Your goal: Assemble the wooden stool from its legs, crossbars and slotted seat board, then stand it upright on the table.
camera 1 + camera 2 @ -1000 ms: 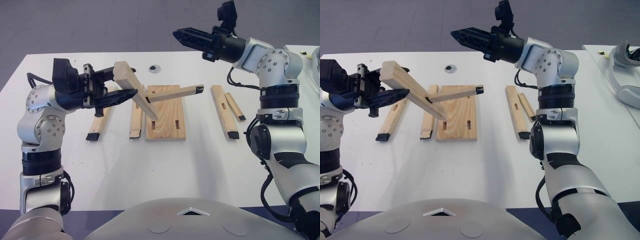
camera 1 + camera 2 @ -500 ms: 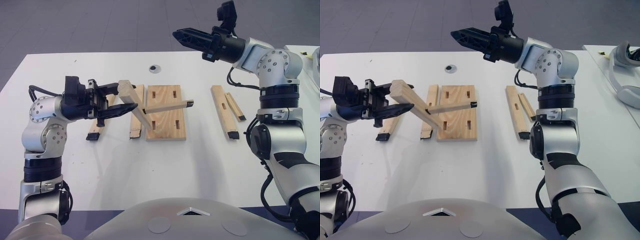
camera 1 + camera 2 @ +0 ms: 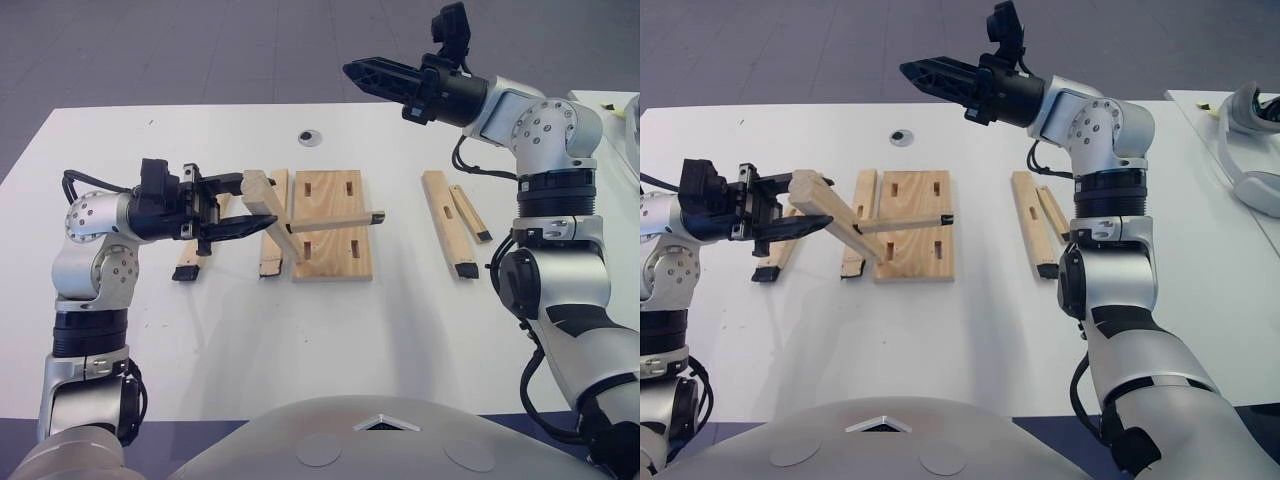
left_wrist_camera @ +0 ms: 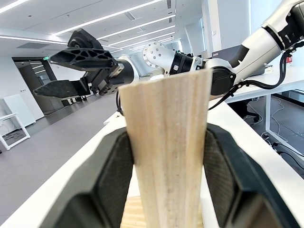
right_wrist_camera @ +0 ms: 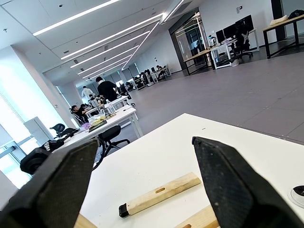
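Stool: unassembled, its pieces spread over the white table (image 3: 250,340) below both pincers.
Seat board (image 3: 332,262): lay flat with four slots showing, just past the fingertips of the left pincer (image 3: 257,200) and lower than them.
Held leg (image 3: 848,222): gripped at its top end by the left pincer, it slanted down and away from the fingers toward the board's near left corner. Whether its foot touched anything could not be told.
Crossbar (image 3: 338,220): joined to the held leg's side, it reached out over the board, away from the left pincer.
Loose legs: one (image 3: 189,258) lay flat under the left pincer. Another (image 3: 270,255) lay flat between that pincer's fingertips and the board, alongside the board's edge. A third (image 3: 449,235) lay flat well below the right pincer (image 3: 352,70), nearer the robot.
Left pincer: was held well above the table, clamped on the held leg, with both pads pressed against the wood in the wrist view.
Right pincer: was raised high over the table's far edge, fingers apart, gripping nothing.
Short bar (image 3: 470,215): lay flat just beside the third loose leg, well below the right pincer.
Disc (image 3: 309,137): small and round, it sat on the table between the two pincers, beyond the left one's fingertips and lower than the right one.
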Robot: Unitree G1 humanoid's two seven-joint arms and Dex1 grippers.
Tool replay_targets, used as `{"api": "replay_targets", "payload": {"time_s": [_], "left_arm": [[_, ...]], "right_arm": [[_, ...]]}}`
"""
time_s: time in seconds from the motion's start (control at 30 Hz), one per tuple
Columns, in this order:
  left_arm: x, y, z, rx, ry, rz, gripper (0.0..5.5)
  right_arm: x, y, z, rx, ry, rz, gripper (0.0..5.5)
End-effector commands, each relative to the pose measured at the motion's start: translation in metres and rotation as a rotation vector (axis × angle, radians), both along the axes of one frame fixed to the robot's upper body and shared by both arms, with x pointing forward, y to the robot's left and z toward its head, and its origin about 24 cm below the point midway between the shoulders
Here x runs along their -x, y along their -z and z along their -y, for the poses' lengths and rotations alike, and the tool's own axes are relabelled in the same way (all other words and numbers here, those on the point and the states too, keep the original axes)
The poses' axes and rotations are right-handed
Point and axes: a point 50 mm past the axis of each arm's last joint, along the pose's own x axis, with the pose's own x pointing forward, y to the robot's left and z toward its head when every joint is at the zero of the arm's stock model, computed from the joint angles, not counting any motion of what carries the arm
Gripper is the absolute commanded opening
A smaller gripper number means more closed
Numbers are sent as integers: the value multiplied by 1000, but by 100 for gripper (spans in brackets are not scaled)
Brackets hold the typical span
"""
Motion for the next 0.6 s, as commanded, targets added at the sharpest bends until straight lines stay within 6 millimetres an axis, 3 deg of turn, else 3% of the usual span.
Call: {"api": "replay_targets", "payload": {"time_s": [0.03,0.23,0.6], "left_arm": [[-7,-10,7,-10,17,50,205],[-8,-9,15,19,38,44,205],[-1,5,1,-32,9,-9,205]], "right_arm": [[0,-5,-3,4,-3,11,369],[0,-4,-3,8,-1,10,369],[0,-7,-3,6,7,20,369]]}}
